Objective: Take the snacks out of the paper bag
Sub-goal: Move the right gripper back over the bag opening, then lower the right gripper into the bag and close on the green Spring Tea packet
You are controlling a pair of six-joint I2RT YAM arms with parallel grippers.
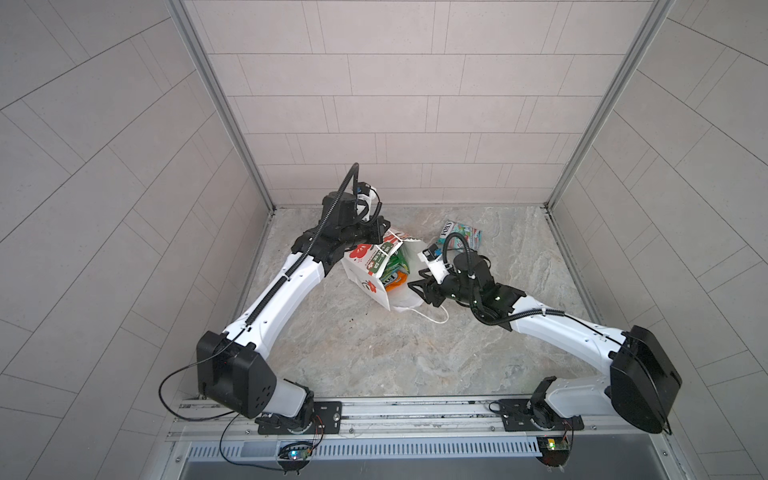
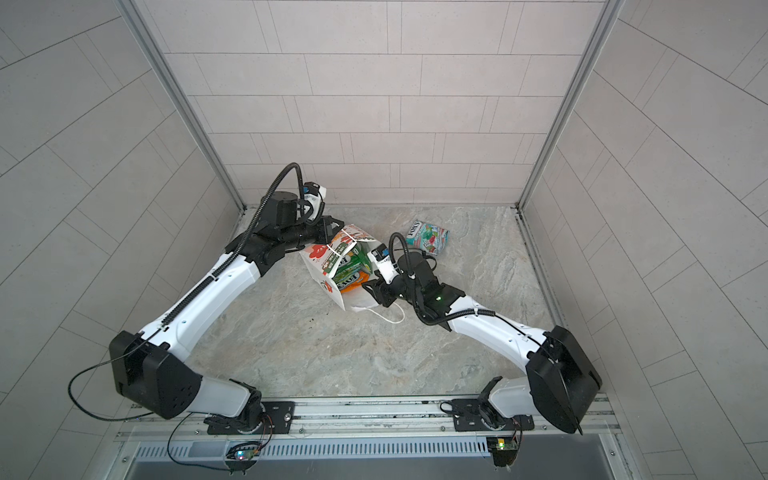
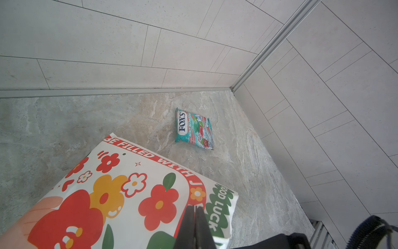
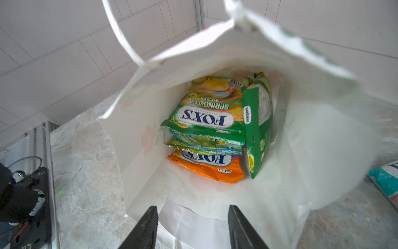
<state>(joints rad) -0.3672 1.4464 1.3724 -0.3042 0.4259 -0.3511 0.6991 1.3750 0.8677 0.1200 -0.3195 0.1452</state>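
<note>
We see the left gripper clamped on the paper bag, the right gripper agape at its mouth, a teal packet at the bag's two o'clock.

**Enclosure and Work Surface**

A grey-beige marble-patterned tabletop is bounded by pale grey tiled walls that meet at silver aluminium corner posts. Along its near edge run a silver metal rail and a grey slotted vent strip.

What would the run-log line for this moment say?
left gripper: shut on paper bag handle | right gripper: open, empty, at bag mouth | in bag: several packets | out: teal packet on table
</note>
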